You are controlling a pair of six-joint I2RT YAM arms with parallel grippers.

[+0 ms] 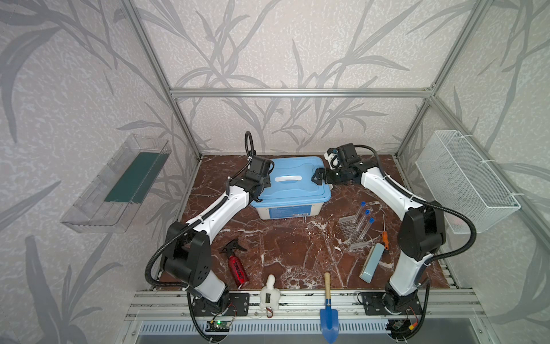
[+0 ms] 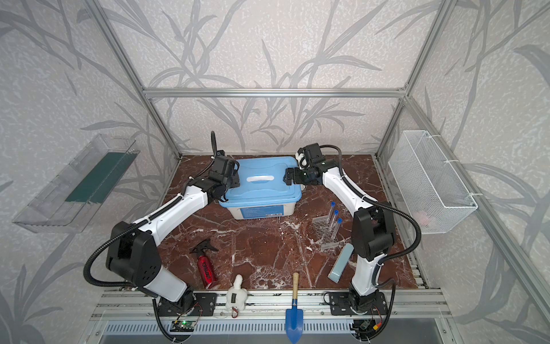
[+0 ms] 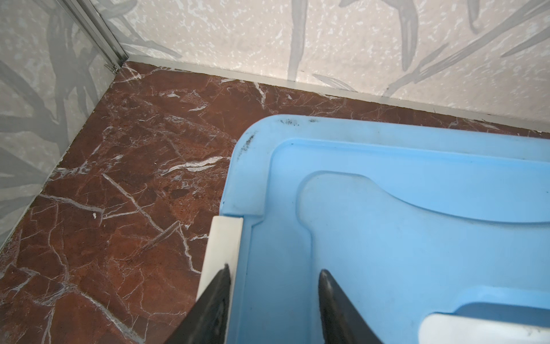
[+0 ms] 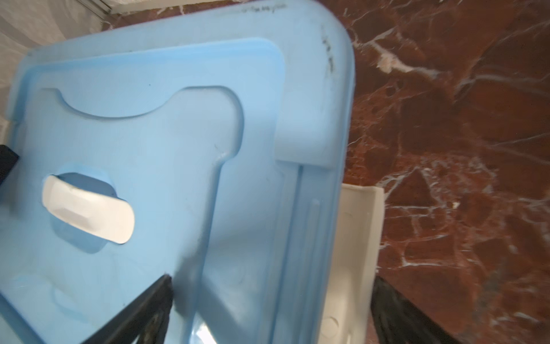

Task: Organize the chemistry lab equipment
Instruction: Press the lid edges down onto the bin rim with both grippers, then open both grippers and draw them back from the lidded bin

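Three long clear tubes with blue caps (image 1: 364,222) lean on a clear perforated rack (image 1: 352,235) lying at the right of the marble table, seen in both top views. A thin rod with an orange handle (image 1: 384,235) lies beside them. Both grippers are away from these, at a blue-lidded box (image 1: 285,193) at the back. My left gripper (image 3: 275,269) is half open over the lid's left edge: one finger presses the white left latch (image 3: 223,238), the other rests on the lid (image 3: 387,238). My right gripper (image 4: 272,279) stands wide open astride the right edge and its flipped-out white latch (image 4: 354,238).
A red spray canister (image 1: 237,269), a white plush toy (image 1: 269,295) and a blue trowel (image 1: 328,309) lie along the front. A pale blue block (image 1: 372,262) lies by the right arm's base. A wire basket (image 1: 464,178) hangs on the right wall, a clear shelf (image 1: 119,184) on the left.
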